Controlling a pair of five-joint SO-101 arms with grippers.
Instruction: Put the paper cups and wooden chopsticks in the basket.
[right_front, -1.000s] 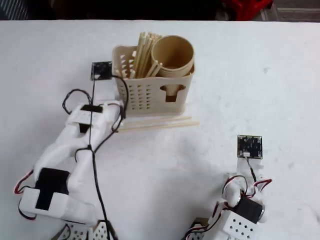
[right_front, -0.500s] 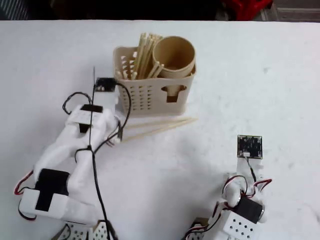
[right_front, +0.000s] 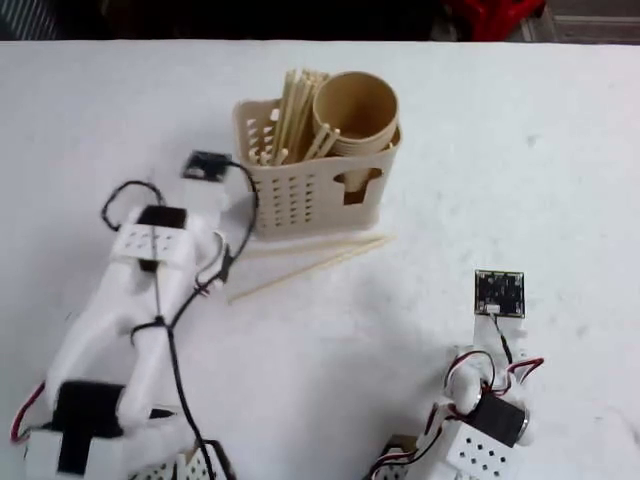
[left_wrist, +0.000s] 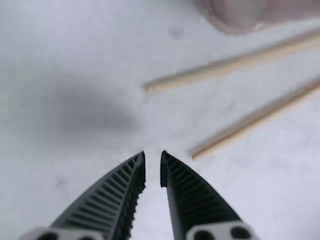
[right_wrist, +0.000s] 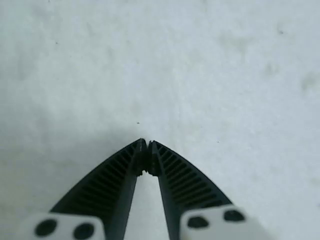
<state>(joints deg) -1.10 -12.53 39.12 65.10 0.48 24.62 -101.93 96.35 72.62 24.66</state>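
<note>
The beige basket stands at the table's back middle with a paper cup and several wooden chopsticks upright in it. Two loose chopsticks lie on the table in front of it: one along its base, one slanting toward the left arm. In the left wrist view both chopstick ends lie just beyond my left gripper, whose fingers stand a narrow gap apart with nothing between them. My right gripper is shut and empty over bare table.
The right arm rests at the front right edge, its camera board pointing toward the middle. Black cables run along the left arm. White tabletop stretches right of the basket.
The basket has slid a little to the right. One loose chopstick has swung to a slant. The left arm has drawn back toward the front left. The right arm has stayed still.
</note>
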